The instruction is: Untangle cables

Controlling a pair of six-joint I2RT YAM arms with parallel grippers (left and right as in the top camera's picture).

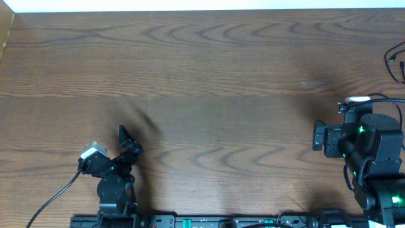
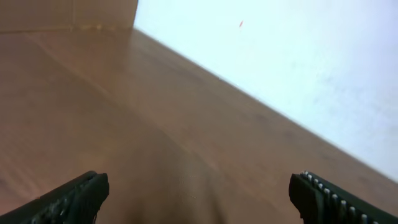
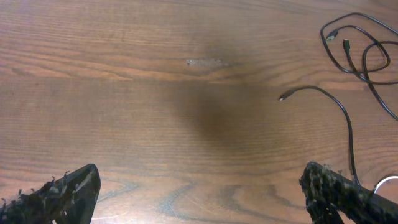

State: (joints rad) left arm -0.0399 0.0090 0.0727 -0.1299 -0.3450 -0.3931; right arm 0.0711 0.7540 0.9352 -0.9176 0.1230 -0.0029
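In the overhead view, the left gripper is held well above the near left of the wooden surface, and the right gripper is waiting at the right side. Both are standing wide open and holding nothing. The black cable is peeking in at the far right edge, beyond the right arm and well apart from the left one. No untangling is under way; judging by this, the task is only at its approach.

The left wrist view is showing its two fingers spread wide over bare wood, with no cable between them. A white wall is rising behind the surface's far edge, and a brown panel is standing at the far corner.

The right wrist view is showing the black cable looping loosely at the upper right, one plug end trailing toward the middle. A pale curve at the bottom corner may be the white cord; that cannot be told. The next move is probably calling for the right arm to reach over to those loops and pinch a single strand.
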